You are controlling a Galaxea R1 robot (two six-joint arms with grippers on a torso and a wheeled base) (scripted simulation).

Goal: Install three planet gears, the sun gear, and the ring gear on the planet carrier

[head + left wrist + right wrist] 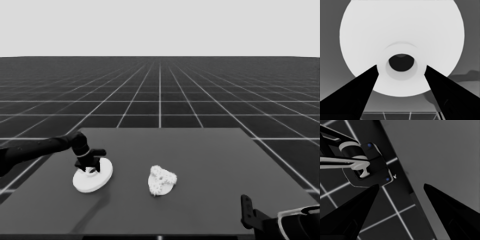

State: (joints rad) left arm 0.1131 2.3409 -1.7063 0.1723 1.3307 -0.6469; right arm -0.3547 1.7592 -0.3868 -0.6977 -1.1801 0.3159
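The ring gear, the larger round part [96,182] [400,27], is held up near the table's left end. My left gripper [91,169] [401,66] hangs right over its middle. It is closed, with one finger pressed on each side of the raised hub around the small centre hole, and holds the ring gear. At the table's middle sits the planet carrier, the smaller round part [159,188], with toothed planet gears [164,176] lumped on top of it. How many gears there are cannot be made out. My right gripper [246,206] [401,185] waits open at the lower right corner, holding nothing.
The table's left edge runs close beside the larger round part. In the right wrist view, dark machinery with pale bands and blue lights [366,165] hangs past the table's edge over the floor grid.
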